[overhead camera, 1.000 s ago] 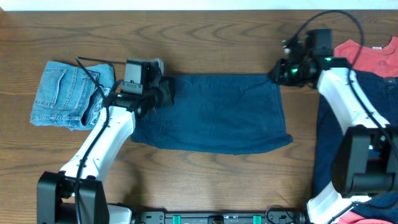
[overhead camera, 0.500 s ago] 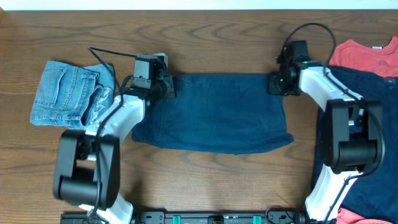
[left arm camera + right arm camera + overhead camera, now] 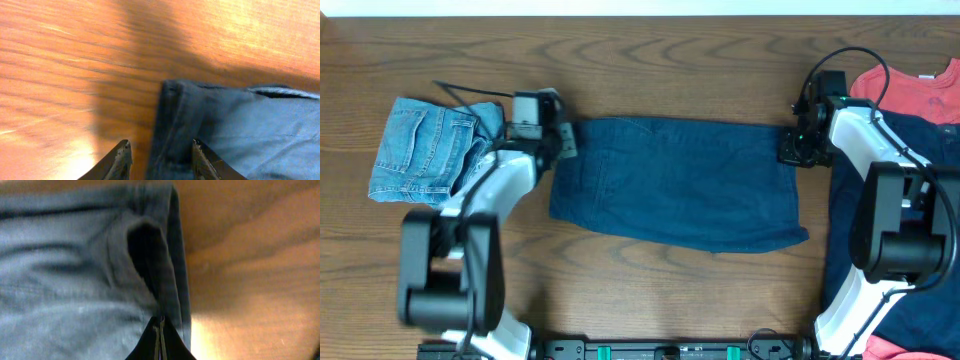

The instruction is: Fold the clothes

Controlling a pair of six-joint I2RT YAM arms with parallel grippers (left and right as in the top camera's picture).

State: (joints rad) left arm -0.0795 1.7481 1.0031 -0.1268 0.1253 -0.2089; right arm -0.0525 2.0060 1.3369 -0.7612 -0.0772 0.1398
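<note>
The dark navy shorts (image 3: pixel 680 180) lie spread flat across the middle of the table. My left gripper (image 3: pixel 565 142) stands at their upper left corner. In the left wrist view it (image 3: pixel 160 147) is open, and the folded edge of the shorts (image 3: pixel 240 130) runs between its fingertips without being pinched. My right gripper (image 3: pixel 790 150) sits at the upper right corner. In the right wrist view it (image 3: pixel 160 322) is shut on the hem of the shorts (image 3: pixel 60 280), with its tips pressed together.
Folded light-blue denim shorts (image 3: pixel 430 150) lie at the far left, just beyond the left arm. A red T-shirt (image 3: pixel 910 90) and another dark navy garment (image 3: pixel 940 200) are piled at the right edge, under the right arm.
The navy shorts have slid to the right with my right gripper. My left gripper has opened and let go of the left corner, moving slightly left.
</note>
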